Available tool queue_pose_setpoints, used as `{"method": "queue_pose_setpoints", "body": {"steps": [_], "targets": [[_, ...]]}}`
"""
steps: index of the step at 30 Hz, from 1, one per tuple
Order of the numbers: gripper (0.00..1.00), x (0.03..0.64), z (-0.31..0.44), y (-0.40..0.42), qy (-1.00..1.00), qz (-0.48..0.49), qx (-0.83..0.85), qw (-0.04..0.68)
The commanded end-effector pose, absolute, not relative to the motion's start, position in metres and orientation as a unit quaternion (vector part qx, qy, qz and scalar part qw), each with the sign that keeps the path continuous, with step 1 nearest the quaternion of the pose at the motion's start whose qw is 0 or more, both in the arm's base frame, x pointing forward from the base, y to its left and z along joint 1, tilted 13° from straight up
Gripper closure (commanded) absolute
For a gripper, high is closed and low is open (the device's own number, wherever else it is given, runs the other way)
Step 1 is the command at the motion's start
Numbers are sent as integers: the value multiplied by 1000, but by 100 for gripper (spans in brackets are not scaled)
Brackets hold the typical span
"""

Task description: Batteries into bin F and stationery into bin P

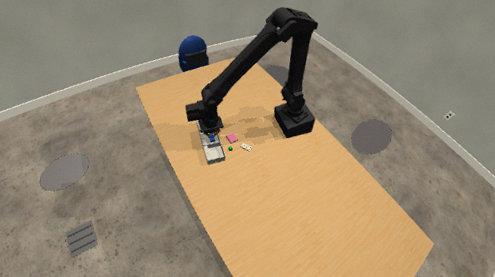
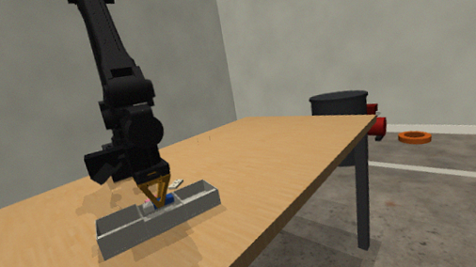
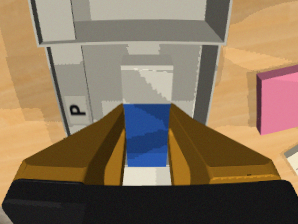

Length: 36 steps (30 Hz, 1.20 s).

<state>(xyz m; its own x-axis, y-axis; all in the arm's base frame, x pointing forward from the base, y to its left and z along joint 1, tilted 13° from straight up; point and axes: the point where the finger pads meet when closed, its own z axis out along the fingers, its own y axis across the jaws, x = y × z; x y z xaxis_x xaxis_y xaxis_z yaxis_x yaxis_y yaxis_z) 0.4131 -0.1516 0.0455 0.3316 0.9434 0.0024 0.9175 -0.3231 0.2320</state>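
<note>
My gripper (image 1: 212, 134) (image 2: 161, 206) (image 3: 146, 112) is shut on a block-shaped eraser (image 2: 167, 199) (image 3: 146, 135), white with a blue sleeve. It holds the eraser over the bin marked P (image 2: 163, 223) (image 3: 204, 90), the middle one of three grey bins in a row, near rim height. The P label shows in the wrist view. A pink pad-like block (image 1: 231, 138) (image 3: 281, 102) lies on the table beside the row. No battery can be made out, and I cannot read an F label. The arm and bin walls hide part of the bins.
One end bin (image 1: 213, 154) shows a pale inside. A white domino (image 1: 246, 147) (image 2: 176, 184) and a small green thing (image 1: 230, 148) lie on the table near the pink block. The row stands near a long edge of the table (image 1: 298, 209).
</note>
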Motion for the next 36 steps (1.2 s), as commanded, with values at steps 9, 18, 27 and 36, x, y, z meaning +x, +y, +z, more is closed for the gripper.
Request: {"method": "queue_pose_setpoints", "body": {"steps": [9, 18, 27, 36], "targets": [[82, 422, 24, -150, 572, 70, 811, 98], [82, 428, 38, -156, 572, 76, 809, 108], [72, 428, 38, -156, 572, 76, 809, 108], [72, 428, 39, -156, 572, 76, 809, 108]]}}
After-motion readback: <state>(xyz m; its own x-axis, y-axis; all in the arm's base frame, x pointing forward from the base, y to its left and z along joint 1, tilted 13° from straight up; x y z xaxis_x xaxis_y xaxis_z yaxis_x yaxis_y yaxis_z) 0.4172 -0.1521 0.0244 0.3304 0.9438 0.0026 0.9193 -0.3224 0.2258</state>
